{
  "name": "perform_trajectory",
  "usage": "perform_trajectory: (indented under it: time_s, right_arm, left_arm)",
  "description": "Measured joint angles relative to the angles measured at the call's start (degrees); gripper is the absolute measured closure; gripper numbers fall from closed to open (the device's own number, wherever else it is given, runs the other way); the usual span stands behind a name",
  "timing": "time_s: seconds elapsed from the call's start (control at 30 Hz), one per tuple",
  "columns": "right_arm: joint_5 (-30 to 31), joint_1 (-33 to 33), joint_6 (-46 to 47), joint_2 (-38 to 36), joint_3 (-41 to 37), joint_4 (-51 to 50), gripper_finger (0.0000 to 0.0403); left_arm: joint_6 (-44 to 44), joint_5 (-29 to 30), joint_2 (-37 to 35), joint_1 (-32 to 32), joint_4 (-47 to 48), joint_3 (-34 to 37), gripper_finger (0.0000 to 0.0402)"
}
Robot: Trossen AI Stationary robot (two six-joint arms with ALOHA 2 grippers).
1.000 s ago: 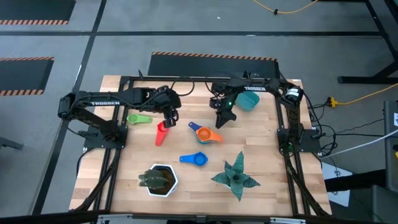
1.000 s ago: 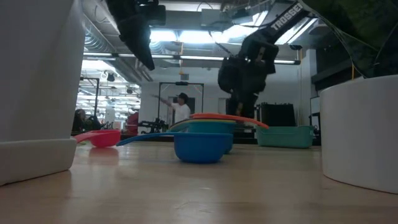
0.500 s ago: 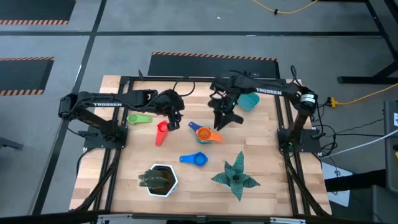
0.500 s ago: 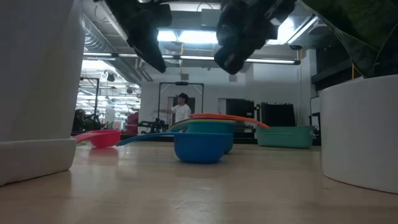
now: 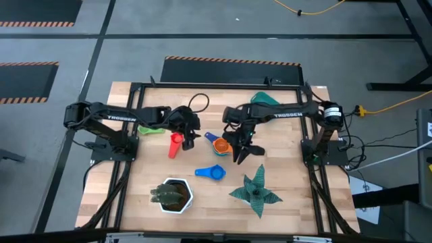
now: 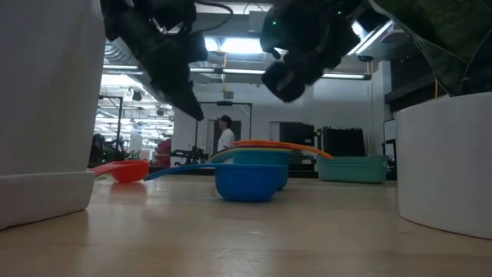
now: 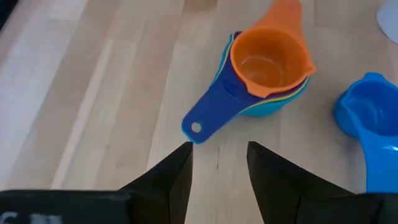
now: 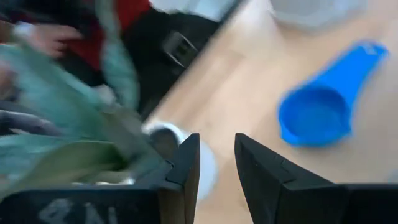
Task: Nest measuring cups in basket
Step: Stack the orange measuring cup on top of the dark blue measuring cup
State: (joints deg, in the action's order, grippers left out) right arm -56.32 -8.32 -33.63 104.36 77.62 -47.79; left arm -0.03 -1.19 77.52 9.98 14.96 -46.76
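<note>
My right gripper hangs empty, jaws slightly apart, beside the stacked cups; my left gripper likewise. Basket seems far back. Next: grasp the blue cup and nest it.

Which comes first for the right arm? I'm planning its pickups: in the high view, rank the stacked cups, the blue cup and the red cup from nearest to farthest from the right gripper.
From the right gripper:
1. Stacked cups: just beside it, toward the left arm.
2. Blue cup: on the front part of the table, near the green plant.
3. Red cup: farthest, beside the left gripper.
</note>
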Motion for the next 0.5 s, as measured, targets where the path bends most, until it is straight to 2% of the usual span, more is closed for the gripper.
perform_trajectory:
  time_s: [0.17,0.5]
  right_arm:
    - [10.0,1.1,5.1,0.1,-2.3,3.9,0.0297]
    - [10.2,1.1,8.2,0.1,-8.5,5.8,0.0297]
  left_arm:
    - [-1.8,0.0,0.0,0.0,-3.8,3.3,0.0256]
    - [-2.8,0.0,0.0,0.0,-5.1,4.2,0.0256]
